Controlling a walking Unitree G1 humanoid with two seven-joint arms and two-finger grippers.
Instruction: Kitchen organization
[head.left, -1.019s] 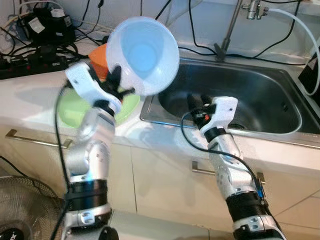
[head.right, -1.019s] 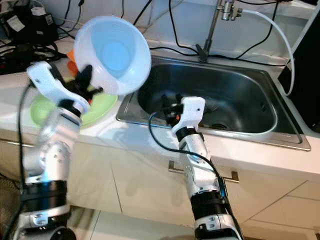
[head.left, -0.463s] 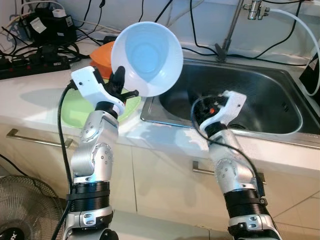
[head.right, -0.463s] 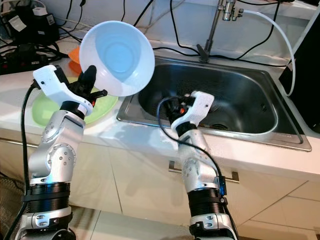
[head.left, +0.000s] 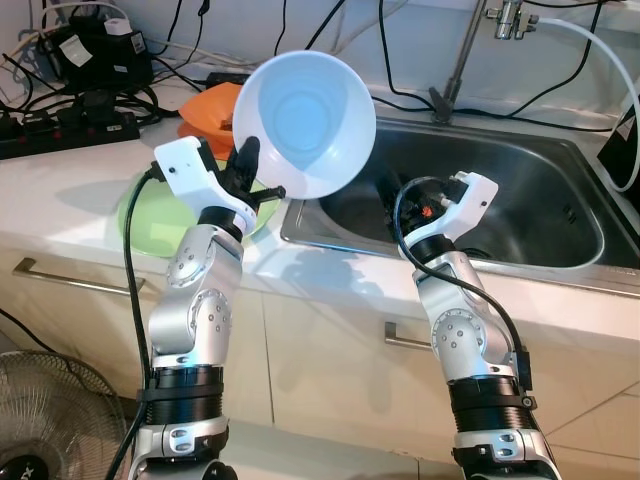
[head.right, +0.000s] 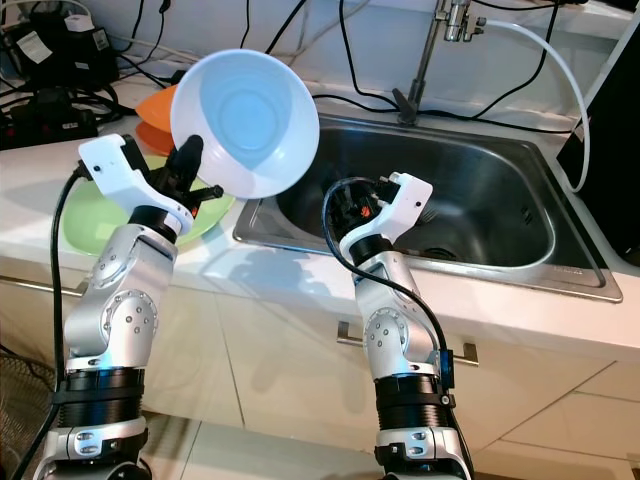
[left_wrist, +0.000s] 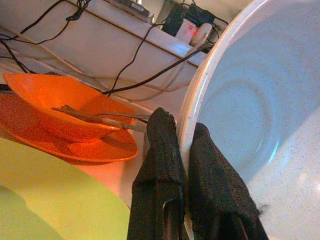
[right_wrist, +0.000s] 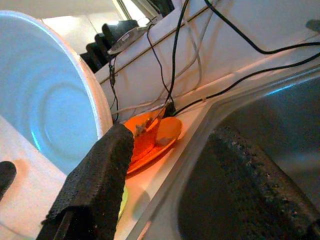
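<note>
White worktop runs along the wall, with a stainless steel sink set into it on the robot's right and pale cabinet fronts below. Above the corner where worktop meets sink, the left pincer holds a large white bowl tilted on edge, its hollow turned toward the camera; the two black fingers are closed tight on the bowl's rim, one on each face of the wall. Directly beneath that pincer lies a lime-green plate flat on the worktop, and just beyond it toward the wall sits an orange bowl stacked on an orange plate, with a fork resting in the bowl. The right pincer reaches over the near edge of the sink, close beside the white bowl's lower rim but apart from it; its fingers stand spread wide with nothing between them, one toward the bowl, the other over the basin. A tall tap stem rises behind the sink. Further along the wall past the left pincer, black cables trail to a power strip and a black adapter.
</note>
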